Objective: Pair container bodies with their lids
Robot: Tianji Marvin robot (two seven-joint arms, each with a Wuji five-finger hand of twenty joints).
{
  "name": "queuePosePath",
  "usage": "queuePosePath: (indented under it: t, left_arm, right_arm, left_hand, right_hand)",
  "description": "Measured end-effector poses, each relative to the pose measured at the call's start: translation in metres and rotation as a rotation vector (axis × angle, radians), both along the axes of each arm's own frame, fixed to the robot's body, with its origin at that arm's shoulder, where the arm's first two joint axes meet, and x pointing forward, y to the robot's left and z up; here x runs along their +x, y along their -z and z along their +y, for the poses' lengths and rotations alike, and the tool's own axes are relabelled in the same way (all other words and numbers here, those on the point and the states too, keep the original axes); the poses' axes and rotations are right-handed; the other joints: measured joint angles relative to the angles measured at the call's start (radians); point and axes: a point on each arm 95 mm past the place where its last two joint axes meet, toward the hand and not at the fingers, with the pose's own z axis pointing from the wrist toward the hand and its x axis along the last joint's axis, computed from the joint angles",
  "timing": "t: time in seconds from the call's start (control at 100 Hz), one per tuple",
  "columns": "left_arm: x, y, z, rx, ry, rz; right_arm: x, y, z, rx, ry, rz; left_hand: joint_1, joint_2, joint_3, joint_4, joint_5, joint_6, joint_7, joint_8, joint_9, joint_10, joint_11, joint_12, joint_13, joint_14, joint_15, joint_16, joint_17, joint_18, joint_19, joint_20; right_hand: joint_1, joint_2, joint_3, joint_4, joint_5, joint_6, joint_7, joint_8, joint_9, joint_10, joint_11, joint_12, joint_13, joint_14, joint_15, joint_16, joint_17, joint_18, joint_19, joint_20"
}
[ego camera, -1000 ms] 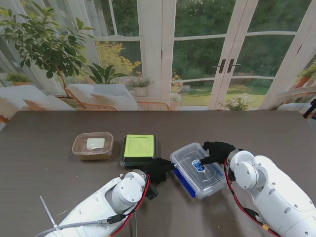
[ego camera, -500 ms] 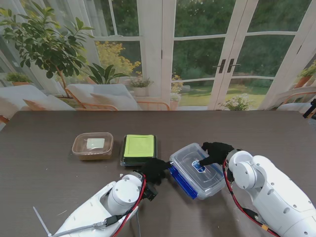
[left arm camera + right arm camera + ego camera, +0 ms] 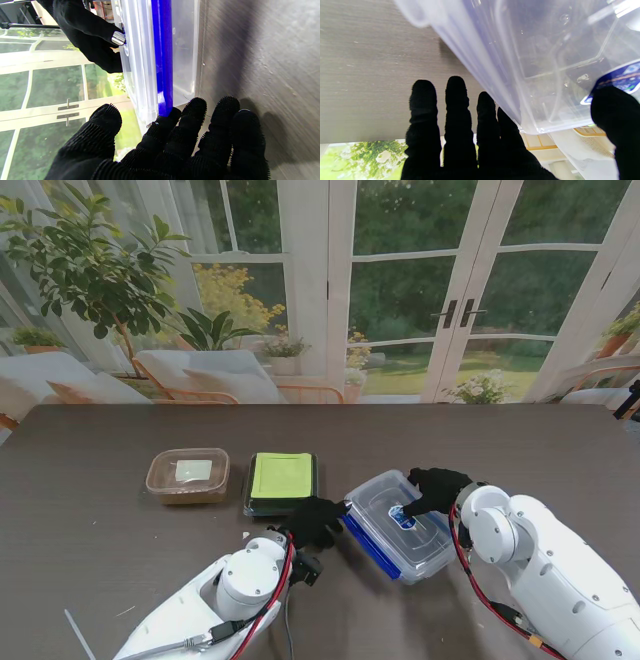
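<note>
You were seating the lid on the clear box [image 3: 398, 523], mid-table; right hand [image 3: 436, 488] rested a finger on its lid, left hand [image 3: 316, 521] spread loosely against the blue clip [image 3: 365, 546]; probably unlatched, so press it next.

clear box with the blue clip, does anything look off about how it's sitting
Yes. The clear lidded box sits skewed, turned diagonal to the table edge, unlike the squared-up green-lidded container and brown tub. The right hand rests a finger on its lid; the left hand touches its blue clip.
</note>
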Motion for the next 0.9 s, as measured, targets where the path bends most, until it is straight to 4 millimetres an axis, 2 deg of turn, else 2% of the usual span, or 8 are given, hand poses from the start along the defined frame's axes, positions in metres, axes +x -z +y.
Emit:
queuePosePath:
  t: [0.06, 0.08, 0.31, 0.39, 0.52, 0.67, 0.79, 0.9]
  left_arm:
    - [-0.001, -0.001, -0.002, -0.014, -0.003, -0.014]
    - [-0.001, -0.001, -0.002, -0.019, -0.004, -0.018]
    - [-0.002, 0.0, -0.005, -0.052, -0.001, -0.036]
    - [-0.003, 0.001, -0.006, -0.054, 0.002, -0.041]
    - [-0.003, 0.002, -0.007, -0.05, 0.012, -0.051]
    - [-0.004, 0.004, -0.01, 0.058, 0.039, -0.162]
    - [-0.005, 0.004, -0.011, 0.094, 0.051, -0.201]
    - [-0.005, 0.004, -0.01, 0.12, 0.078, -0.226]
  right_arm:
    - [0.0, 0.0, 0.0, -0.002, -0.001, 0.0]
    - [0.0, 0.0, 0.0, -0.002, -0.001, 0.0]
    - [-0.001, 0.0, 0.001, -0.003, 0.001, -0.001]
    - [-0.001, 0.0, 0.0, -0.003, 0.001, -0.001]
    - [-0.001, 0.0, 0.001, -0.003, 0.001, 0.0]
    - [-0.001, 0.0, 0.0, -0.005, 0.001, -0.001]
    - [-0.001, 0.0, 0.0, -0.006, 0.001, -0.002]
    - [-0.001, 0.0, 0.0, -0.007, 0.002, -0.003]
  left_hand:
    - [0.0, 0.0, 0.0, 0.0, -0.003, 0.022, 0.0, -0.004, 0.003, 0.0, 0.0, 0.0, 0.0, 0.0, 0.0, 0.0, 0.0, 0.0, 0.0, 0.0]
    - [0.001, 0.0, 0.0, 0.0, -0.003, 0.027, 0.0, -0.005, 0.004, 0.016, -0.001, -0.001, 0.0, 0.0, 0.0, 0.0, 0.0, 0.0, 0.0, 0.0]
    - [0.019, -0.001, 0.001, 0.0, -0.016, 0.085, -0.009, -0.012, 0.005, 0.025, 0.0, 0.007, 0.0, 0.0, 0.0, 0.001, -0.01, 0.0, 0.0, -0.01]
    - [0.029, -0.023, 0.089, 0.0, -0.027, 0.094, -0.009, -0.013, 0.005, 0.028, 0.0, 0.017, 0.0, 0.0, 0.0, 0.001, -0.01, 0.0, 0.0, -0.013]
    - [0.03, -0.119, 0.228, 0.0, -0.064, 0.114, -0.009, -0.021, -0.003, 0.033, 0.0, 0.025, 0.0, -0.017, 0.013, 0.006, -0.01, -0.017, 0.006, -0.024]
    - [0.031, -0.199, 0.342, 0.0, -0.075, 0.117, 0.005, -0.022, -0.014, 0.032, 0.068, 0.132, 0.009, -0.048, 0.138, 0.066, 0.016, -0.029, 0.098, 0.016]
    - [0.029, -0.255, 0.408, 0.0, -0.101, 0.117, 0.007, -0.022, -0.054, 0.028, 0.106, 0.165, 0.01, -0.091, 0.188, 0.077, 0.054, -0.066, 0.119, 0.047]
    - [0.037, -0.306, 0.463, 0.0, -0.14, 0.117, 0.006, -0.034, -0.103, 0.021, 0.134, 0.155, 0.01, -0.131, 0.188, 0.065, 0.063, -0.121, 0.118, 0.023]
  right_hand:
    - [0.0, 0.0, 0.0, 0.0, 0.0, 0.001, 0.0, -0.001, 0.0, 0.0, 0.0, 0.0, 0.0, 0.0, 0.001, 0.0, 0.0, 0.0, 0.0, 0.0]
    - [0.0, 0.0, 0.0, 0.0, 0.0, 0.001, 0.0, -0.001, 0.0, 0.0, 0.0, 0.0, 0.0, 0.0, 0.001, 0.0, 0.0, 0.0, 0.0, 0.0]
    - [0.0, -0.012, 0.003, 0.0, 0.0, 0.004, 0.0, -0.007, 0.0, 0.0, 0.0, 0.0, 0.0, 0.0, 0.001, 0.0, 0.0, 0.0, 0.0, 0.0]
    - [0.0, -0.012, 0.003, 0.0, 0.0, 0.007, 0.0, -0.007, 0.0, 0.0, 0.0, 0.0, 0.0, 0.0, 0.001, 0.0, 0.0, 0.0, 0.0, 0.0]
    - [0.0, -0.012, 0.004, 0.0, 0.0, 0.028, 0.0, -0.007, 0.0, 0.0, 0.0, 0.0, 0.0, 0.0, 0.001, 0.001, 0.0, 0.0, 0.0, 0.0]
    - [0.0, -0.012, 0.005, -0.006, 0.0, 0.032, 0.0, -0.007, 0.0, 0.0, 0.0, 0.0, 0.0, 0.0, 0.001, 0.001, 0.0, 0.0, 0.0, 0.0]
    - [-0.003, -0.012, 0.005, -0.006, 0.0, 0.034, 0.0, -0.007, 0.0, 0.0, 0.0, 0.0, 0.0, 0.0, 0.001, 0.001, 0.0, 0.0, 0.0, 0.0]
    - [-0.005, -0.012, 0.007, -0.006, 0.0, 0.035, 0.0, -0.007, 0.0, 0.0, 0.0, 0.0, 0.0, 0.0, 0.001, 0.007, 0.0, 0.0, 0.0, 0.0]
